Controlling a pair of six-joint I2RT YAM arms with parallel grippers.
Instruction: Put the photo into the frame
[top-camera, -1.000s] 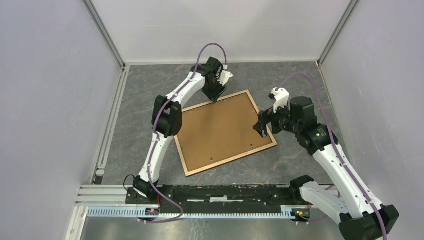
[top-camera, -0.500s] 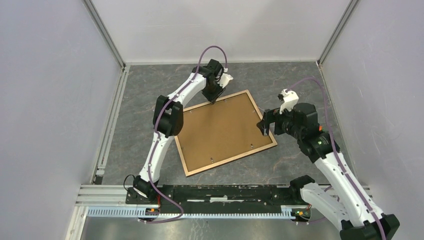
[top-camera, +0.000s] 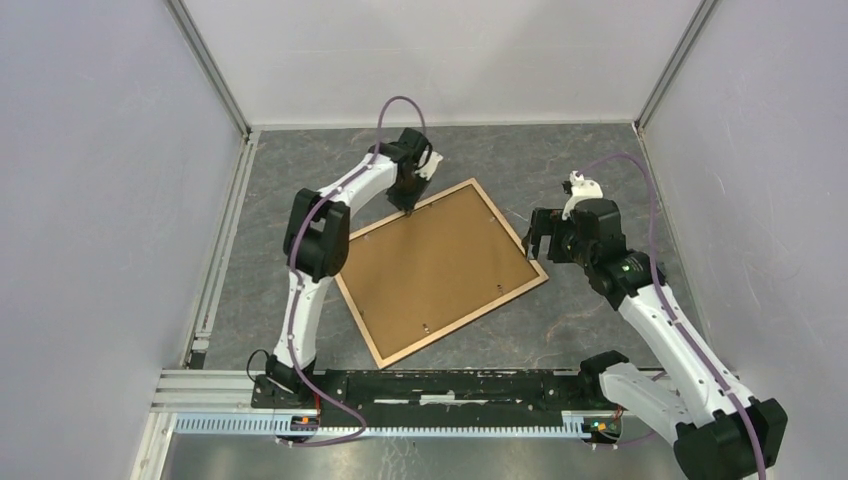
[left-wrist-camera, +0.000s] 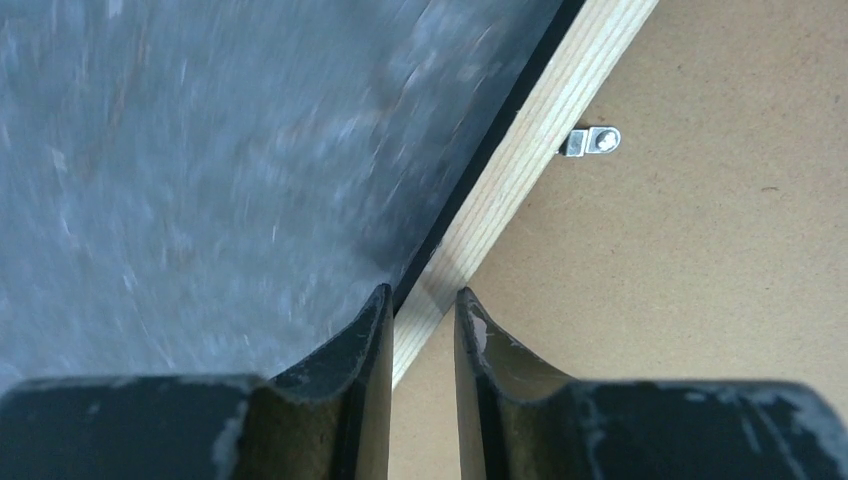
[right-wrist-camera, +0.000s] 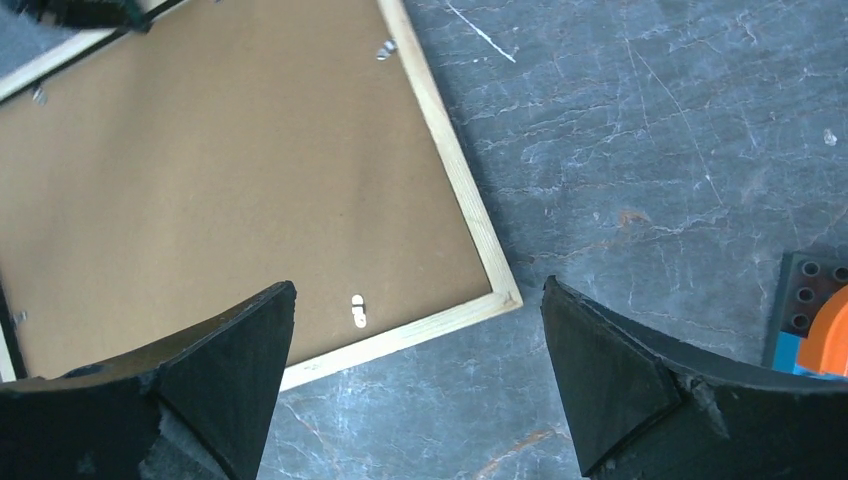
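Note:
The frame (top-camera: 465, 320) lies with its light wood face up on the grey table. The brown backing board (top-camera: 435, 265) fills it. The photo is hidden. My left gripper (top-camera: 408, 207) is at the far rail. In the left wrist view its jaws (left-wrist-camera: 422, 300) are closed to a narrow gap astride the wood rail (left-wrist-camera: 560, 110), beside a metal clip (left-wrist-camera: 595, 140). My right gripper (top-camera: 535, 245) is open and empty, just off the frame's right corner. In the right wrist view it (right-wrist-camera: 418, 283) hovers above that corner (right-wrist-camera: 505, 295) and the board (right-wrist-camera: 220, 170).
White walls enclose the table on three sides, with a metal rail along the near edge (top-camera: 400, 420). An orange and blue object (right-wrist-camera: 815, 320) shows at the right edge of the right wrist view. Bare grey table (top-camera: 600, 160) lies right of the frame.
The left gripper has moved left with the far rail, and the frame has turned counterclockwise. The right gripper has drawn back off the frame's right rail.

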